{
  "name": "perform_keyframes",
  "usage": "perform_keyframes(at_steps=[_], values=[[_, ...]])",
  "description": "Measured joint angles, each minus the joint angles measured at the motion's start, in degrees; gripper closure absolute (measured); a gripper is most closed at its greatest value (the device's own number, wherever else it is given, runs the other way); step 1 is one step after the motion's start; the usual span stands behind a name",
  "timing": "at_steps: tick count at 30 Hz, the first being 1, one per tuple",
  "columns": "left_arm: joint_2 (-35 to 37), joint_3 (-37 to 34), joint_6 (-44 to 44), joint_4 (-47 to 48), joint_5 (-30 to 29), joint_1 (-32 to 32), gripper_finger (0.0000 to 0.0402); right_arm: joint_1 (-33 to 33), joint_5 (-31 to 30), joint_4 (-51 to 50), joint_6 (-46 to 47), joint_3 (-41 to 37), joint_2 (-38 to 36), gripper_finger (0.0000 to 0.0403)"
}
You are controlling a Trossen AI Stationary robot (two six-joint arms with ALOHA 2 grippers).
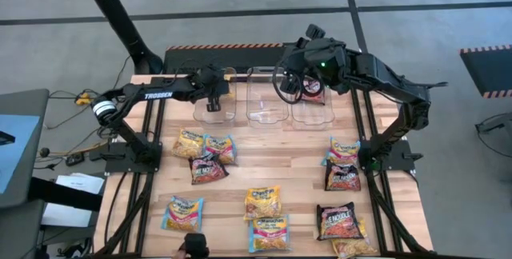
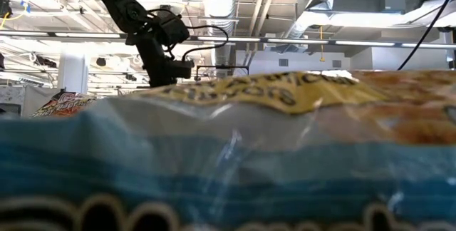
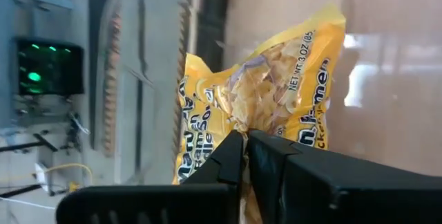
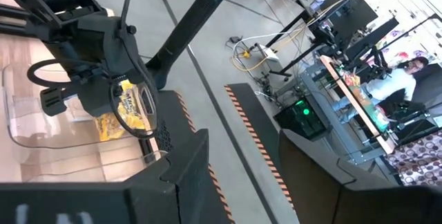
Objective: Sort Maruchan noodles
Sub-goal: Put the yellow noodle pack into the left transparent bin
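Left claw (image 3: pixel 245 156): fingers pinched together on a yellow ramen packet (image 3: pixel 276 79), hanging over the left clear bin (image 1: pixel 214 99) at upper centre of the high view.
Right claw (image 1: pixel 310 79): half open, holding nothing, above the right clear bin (image 1: pixel 314 109), where a dark maroon packet (image 1: pixel 315 91) lies.
Middle clear bin (image 1: pixel 267 99): between the other two.
Remaining packets (image 1: pixel 205 157): yellow, light blue-pink and maroon, scattered in groups across the lower half of the wooden bench (image 1: pixel 280 163).

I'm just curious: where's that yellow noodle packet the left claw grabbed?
The yellow noodle packet hangs pinched in the left claw over the leftmost clear bin, at the table's far edge in the high view.
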State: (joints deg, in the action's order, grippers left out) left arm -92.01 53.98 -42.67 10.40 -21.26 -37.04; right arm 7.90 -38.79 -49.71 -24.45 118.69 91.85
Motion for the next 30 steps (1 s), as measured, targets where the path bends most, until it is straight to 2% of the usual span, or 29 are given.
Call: perform_keyframes(at_steps=[6, 12, 18, 23, 30], values=[[0.00, 0.00, 1.37, 5.09, 5.45, 0.00, 0.0379, 0.00, -0.02, 0.04, 0.94, 0.00, 0.00, 0.0202], [0.00, 0.00, 5.17, 5.57, 8.46, -0.71, 0.0338, 0.00, -0.06, 0.08, 2.34, 0.00, 0.01, 0.0202], [0.02, 0.46, 16.50, 8.35, 13.19, -2.67, 0.0304, 0.00, -0.04, 0.11, 2.92, -0.02, 0.00, 0.0202], [0.02, 4.59, 23.47, 11.88, 20.59, -6.14, 0.0302, 0.00, -0.04, 0.04, 4.11, -0.02, 0.00, 0.0202], [0.07, 13.34, 27.43, 20.05, 31.10, -11.00, 0.0301, 0.00, -0.04, 0.04, 4.10, -0.02, 0.00, 0.0202]])
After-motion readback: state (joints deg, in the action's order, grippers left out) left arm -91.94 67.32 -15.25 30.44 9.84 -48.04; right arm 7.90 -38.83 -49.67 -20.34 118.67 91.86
